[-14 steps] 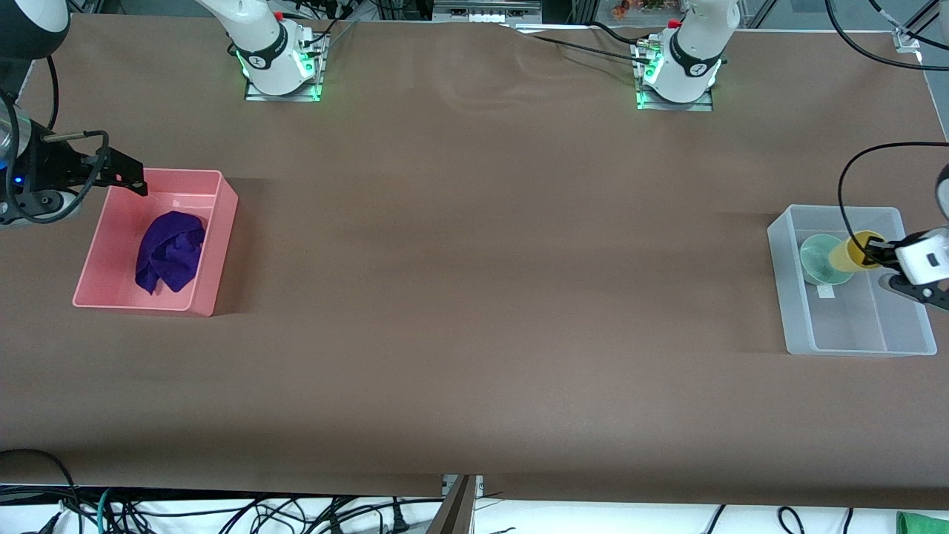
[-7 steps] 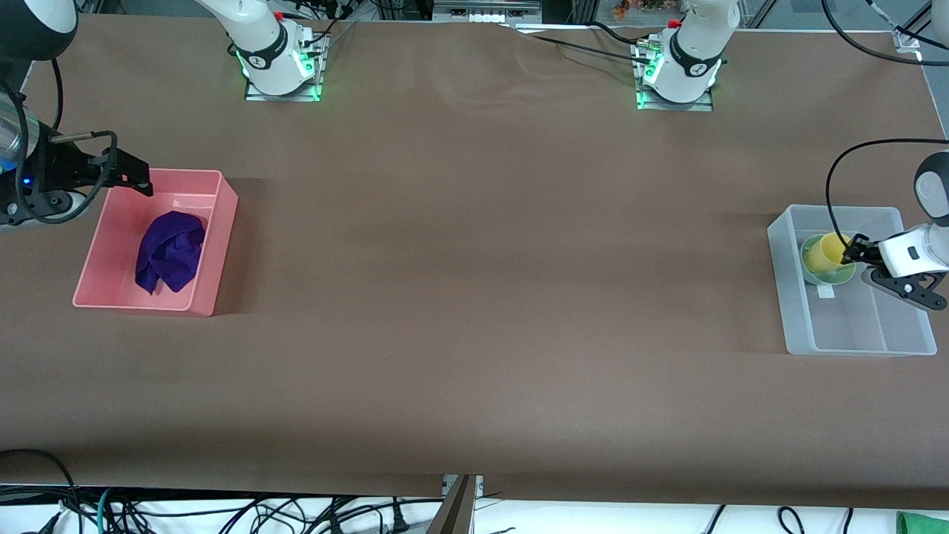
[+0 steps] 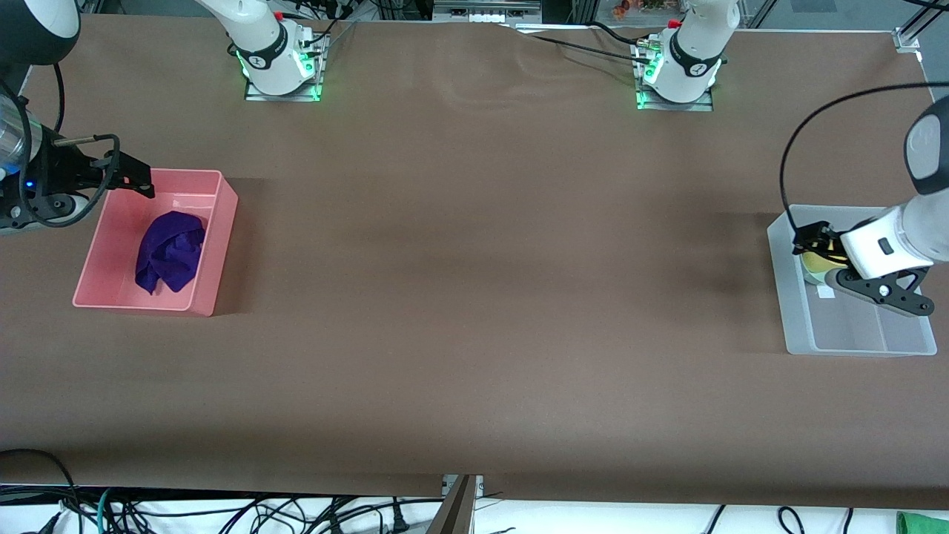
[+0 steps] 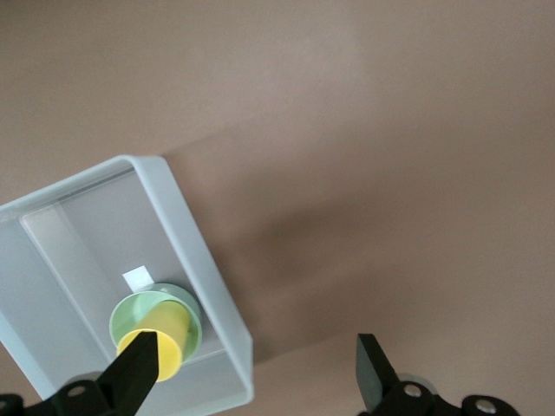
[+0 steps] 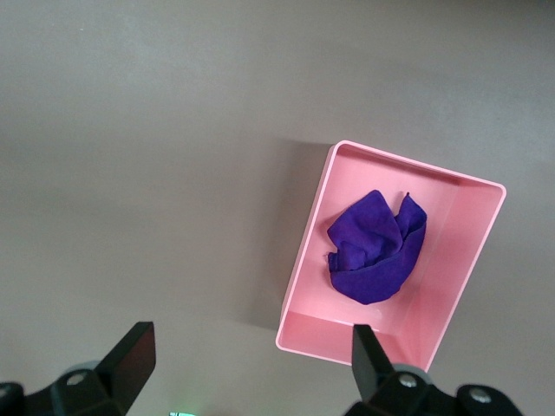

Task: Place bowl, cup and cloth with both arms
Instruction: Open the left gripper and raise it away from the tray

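Note:
The yellow cup (image 3: 820, 261) stands inside the pale green bowl (image 3: 812, 277) in the clear bin (image 3: 860, 343) at the left arm's end of the table. My left gripper (image 3: 808, 239) is open and empty well above them, over the bin's edge. In the left wrist view the cup (image 4: 158, 347) sits in the bowl (image 4: 149, 308), beside one finger of the gripper (image 4: 256, 374). The purple cloth (image 3: 170, 251) lies crumpled in the pink bin (image 3: 225, 222). My right gripper (image 3: 141, 182) is open and empty above that bin's corner; its wrist view (image 5: 251, 360) shows the cloth (image 5: 377, 247).
The clear bin's rim (image 4: 192, 227) and the pink bin's rim (image 5: 303, 260) are the only raised edges near the grippers. A small white label (image 3: 826, 292) lies in the clear bin. The brown table (image 3: 482, 297) stretches between the two bins.
My left gripper set the yellow cup into the bowl, opened, and rose off it toward the bin's edge. The right gripper has barely moved.

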